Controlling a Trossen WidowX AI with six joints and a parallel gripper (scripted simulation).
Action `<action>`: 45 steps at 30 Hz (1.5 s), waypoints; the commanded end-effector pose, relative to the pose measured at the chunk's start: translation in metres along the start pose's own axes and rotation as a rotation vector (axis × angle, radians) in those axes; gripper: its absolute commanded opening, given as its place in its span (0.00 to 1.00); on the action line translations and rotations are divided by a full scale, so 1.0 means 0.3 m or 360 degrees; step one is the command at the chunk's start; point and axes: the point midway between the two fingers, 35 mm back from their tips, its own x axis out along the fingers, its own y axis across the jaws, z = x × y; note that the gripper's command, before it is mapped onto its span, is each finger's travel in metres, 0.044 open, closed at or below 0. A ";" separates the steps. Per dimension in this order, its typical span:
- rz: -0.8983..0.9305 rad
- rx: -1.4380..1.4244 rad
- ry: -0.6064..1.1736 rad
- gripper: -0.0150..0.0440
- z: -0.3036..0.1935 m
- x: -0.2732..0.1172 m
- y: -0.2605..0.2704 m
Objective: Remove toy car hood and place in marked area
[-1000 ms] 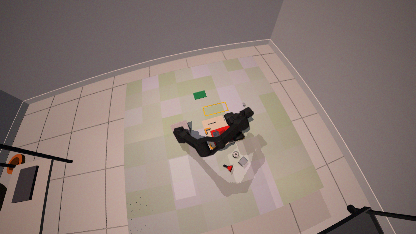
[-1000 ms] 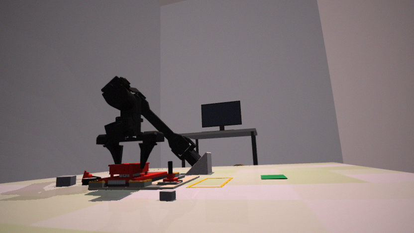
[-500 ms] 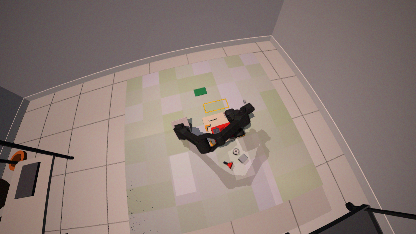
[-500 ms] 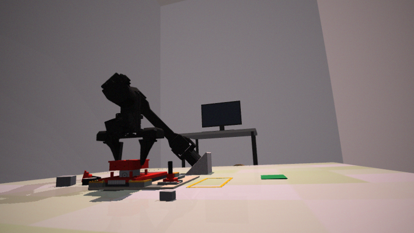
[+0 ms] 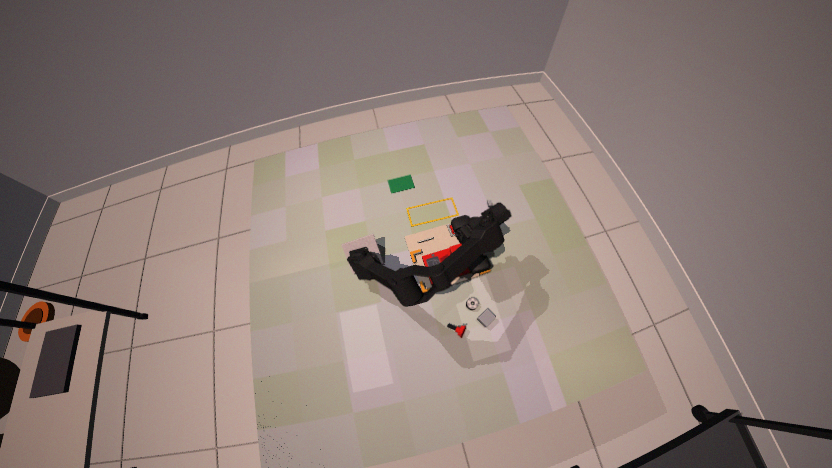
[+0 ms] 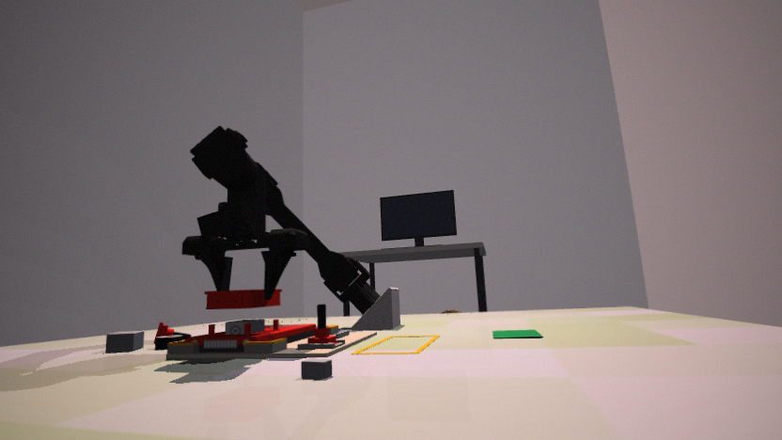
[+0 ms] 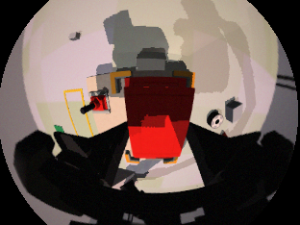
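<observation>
The red hood (image 6: 241,300) (image 7: 159,103) is between the fingers of my gripper (image 6: 244,294) (image 7: 157,123), which is shut on it. The hood hangs roughly level above the front of the toy car (image 6: 289,331) (image 5: 443,256), with a gap under it. The car's grey engine block (image 6: 252,326) shows below. The arm hides the hood in the top view, and the hood covers most of the car in the wrist view. The marked area, a yellow outline (image 5: 429,203) (image 6: 385,353) (image 7: 73,89), lies beside the car's board.
A red piece with a black upright handle (image 6: 321,335) (image 7: 98,103) stands on the board, on the marked area's side. A small grey block (image 6: 316,369) (image 7: 74,36) lies nearby. A wheel (image 5: 474,301) and a larger grey block (image 5: 486,317) (image 6: 124,341) lie across the car. A green rectangle (image 5: 401,183) lies beyond the outline.
</observation>
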 end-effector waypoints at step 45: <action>0.0024 -0.0001 -0.0008 0.25 -0.146 -0.119 0.760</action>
